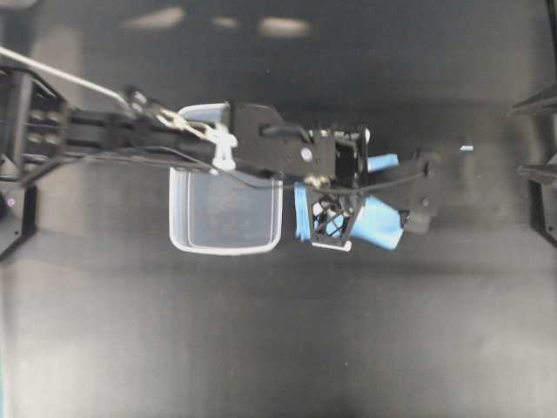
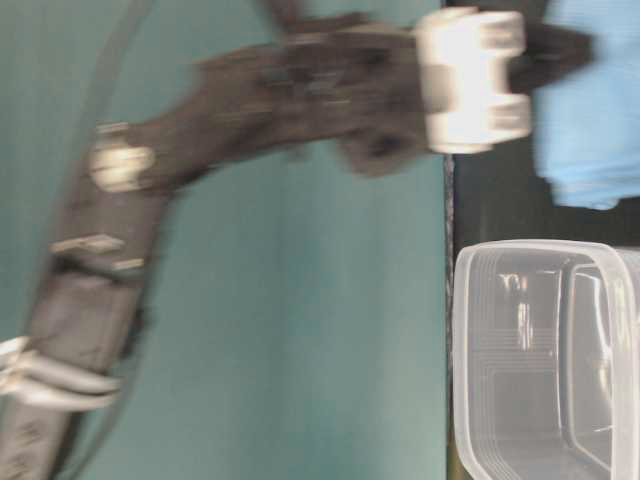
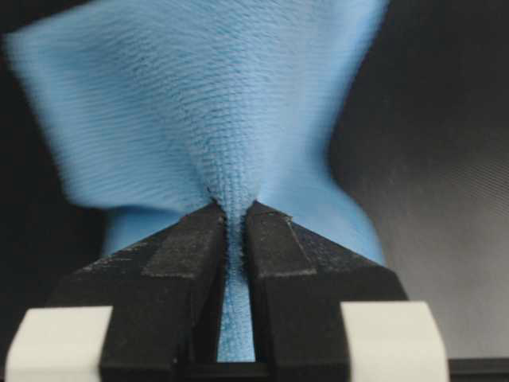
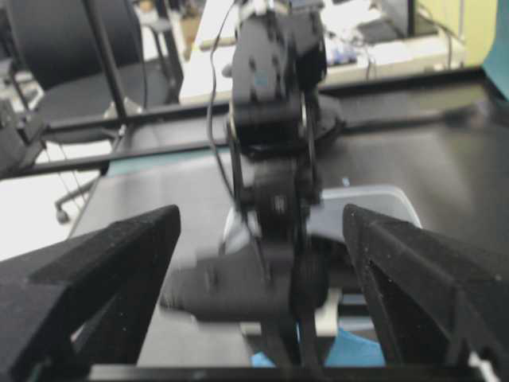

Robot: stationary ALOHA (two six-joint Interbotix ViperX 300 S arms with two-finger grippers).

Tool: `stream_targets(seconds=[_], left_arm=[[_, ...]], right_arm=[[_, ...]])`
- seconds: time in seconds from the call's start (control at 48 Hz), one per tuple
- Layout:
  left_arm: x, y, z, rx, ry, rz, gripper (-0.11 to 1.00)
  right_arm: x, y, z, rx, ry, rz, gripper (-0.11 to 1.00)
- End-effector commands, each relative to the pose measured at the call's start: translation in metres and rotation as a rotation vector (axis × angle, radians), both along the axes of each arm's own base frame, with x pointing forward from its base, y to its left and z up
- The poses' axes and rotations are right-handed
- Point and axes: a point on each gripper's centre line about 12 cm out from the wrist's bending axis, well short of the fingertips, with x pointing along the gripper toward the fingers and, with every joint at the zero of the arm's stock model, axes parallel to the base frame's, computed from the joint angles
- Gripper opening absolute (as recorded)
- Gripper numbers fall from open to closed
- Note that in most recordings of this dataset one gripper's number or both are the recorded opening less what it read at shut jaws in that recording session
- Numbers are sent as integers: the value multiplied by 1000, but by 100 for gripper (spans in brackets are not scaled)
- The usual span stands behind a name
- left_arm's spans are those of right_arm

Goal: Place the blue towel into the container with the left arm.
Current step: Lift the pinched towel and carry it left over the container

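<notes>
The left pincer [image 3: 235, 231] stands pinched shut on a narrow ridge of the blue towel [image 3: 199, 111], its two black fingers [image 3: 183, 255] nearly meeting with only a thin fold of cloth between them. The rest of the towel fans out beyond the fingertips, loose and unsupported.

Seen from overhead, the towel [image 1: 379, 222] hangs above the dark worktop [image 1: 278, 348] just beside the container [image 1: 226, 244], on the side away from the left arm's base, with the left pincer [image 1: 335, 218] carrying it from above. The clear tub sits under the forearm of the left arm [image 1: 174, 139] and appears empty.

The bite is small, and that is the main risk: a pinch on so little fabric could slip now that the cloth's weight is on it, dropping the towel short of the tub. A trailing corner could also drag across the worktop and catch the container's near rim [image 1: 281, 209], pushing the light tub aside or leaving cloth draped over the edge, since the towel looks about as broad as the opening.

Room to move is generous. The worktop around the towel and tub shows no other objects, and the path to the tub is short. The right pincer [image 4: 262, 263] hangs wide apart and holds nothing, well back at the far end, facing the work from a distance.
</notes>
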Motion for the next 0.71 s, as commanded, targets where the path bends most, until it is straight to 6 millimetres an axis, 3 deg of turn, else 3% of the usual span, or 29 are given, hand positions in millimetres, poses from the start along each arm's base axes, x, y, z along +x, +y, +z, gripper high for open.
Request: stream_targets(seconds=[0.0, 0.125, 0.25, 0.396, 0.542, 0.688], left_arm=[[-8, -3, 64, 1, -100, -4, 5], [-34, -1, 113, 1, -137, 0, 5], [-64, 3, 139, 2, -124, 10, 5], [-101, 11, 142, 3, -78, 28, 5], [-134, 15, 128, 2, -34, 41, 5], [-153, 15, 116, 2, -43, 40, 5]], right_arm=[[1, 0, 10, 2, -35, -2, 79], [1, 0, 9, -1, -34, 0, 79], [1, 0, 9, -1, -32, -1, 79], [1, 0, 9, 0, -35, -2, 79], [1, 0, 9, 2, -38, 0, 79], [1, 0, 9, 5, -38, -2, 79]])
